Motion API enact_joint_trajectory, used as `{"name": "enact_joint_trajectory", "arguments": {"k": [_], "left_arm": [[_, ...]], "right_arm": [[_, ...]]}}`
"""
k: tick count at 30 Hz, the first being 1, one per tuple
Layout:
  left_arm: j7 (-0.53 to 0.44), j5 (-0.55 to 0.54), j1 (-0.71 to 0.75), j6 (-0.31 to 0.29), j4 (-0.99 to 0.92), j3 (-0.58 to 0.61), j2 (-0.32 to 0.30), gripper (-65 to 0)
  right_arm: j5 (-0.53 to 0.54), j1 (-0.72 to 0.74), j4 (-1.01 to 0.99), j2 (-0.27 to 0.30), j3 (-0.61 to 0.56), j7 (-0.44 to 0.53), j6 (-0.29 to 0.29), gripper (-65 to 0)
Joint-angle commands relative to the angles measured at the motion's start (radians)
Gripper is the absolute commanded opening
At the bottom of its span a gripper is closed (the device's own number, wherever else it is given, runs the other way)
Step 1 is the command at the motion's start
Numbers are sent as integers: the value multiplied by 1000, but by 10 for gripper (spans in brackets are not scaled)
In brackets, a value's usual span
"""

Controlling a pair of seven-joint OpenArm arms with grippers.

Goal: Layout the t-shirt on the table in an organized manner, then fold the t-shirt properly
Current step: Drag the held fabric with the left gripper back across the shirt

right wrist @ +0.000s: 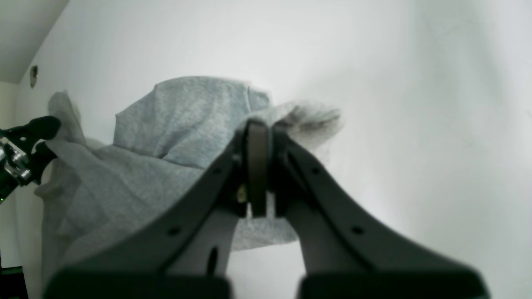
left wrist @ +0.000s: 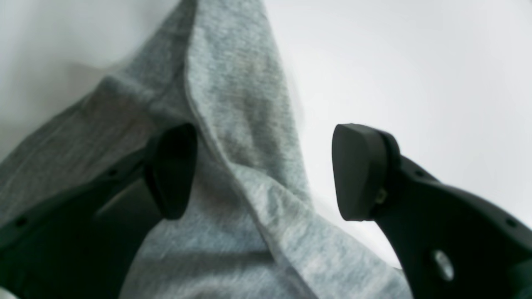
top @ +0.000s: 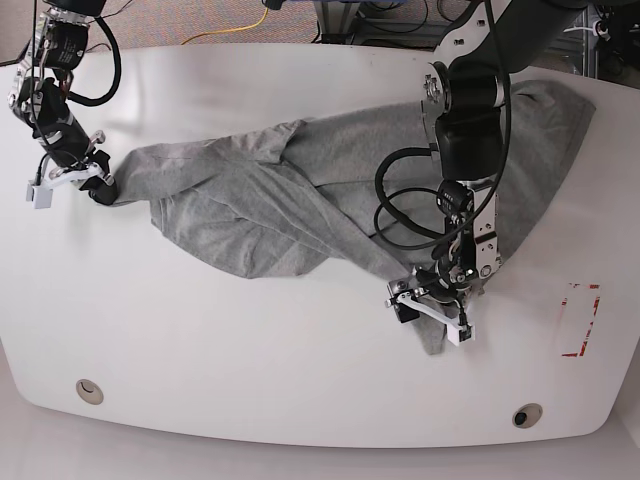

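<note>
Your right gripper [right wrist: 257,166] has its jaws clamped on the t-shirt [top: 260,215], bunched across the surface [top: 300,380]; the left gripper [left wrist: 262,170] gapes wide over a fold. Close it, then spread gently.

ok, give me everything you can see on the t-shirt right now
The t-shirt is heather-grey knit, cotton by the look, and no print shows. It lies crumpled and twisted across the white table, not spread flat, with long diagonal folds and one part bunched toward the far corner. The right gripper is shut on one stretched end, pulling it taut. The left gripper stands open astride a hemmed edge at the other end, not clamping it.
</note>
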Motion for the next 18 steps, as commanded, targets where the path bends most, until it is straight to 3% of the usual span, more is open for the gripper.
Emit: {"name": "enact_joint_trajectory", "arguments": {"k": [1, 11, 16, 18], "left_arm": [[-19, -8, -36, -6, 12, 4, 18, -175], [-120, -8, -59, -8, -140, 5, 25, -179], [-123, -8, -59, -8, -141, 5, 30, -183], [-123, -8, -61, -8, -140, 5, 37, -212]], "right_arm": [[17, 10, 18, 20, 8, 20, 11, -650], [17, 10, 18, 20, 8, 20, 11, -650], [17, 10, 18, 20, 8, 20, 11, -650], [17, 10, 18, 20, 8, 20, 11, -650]]}}
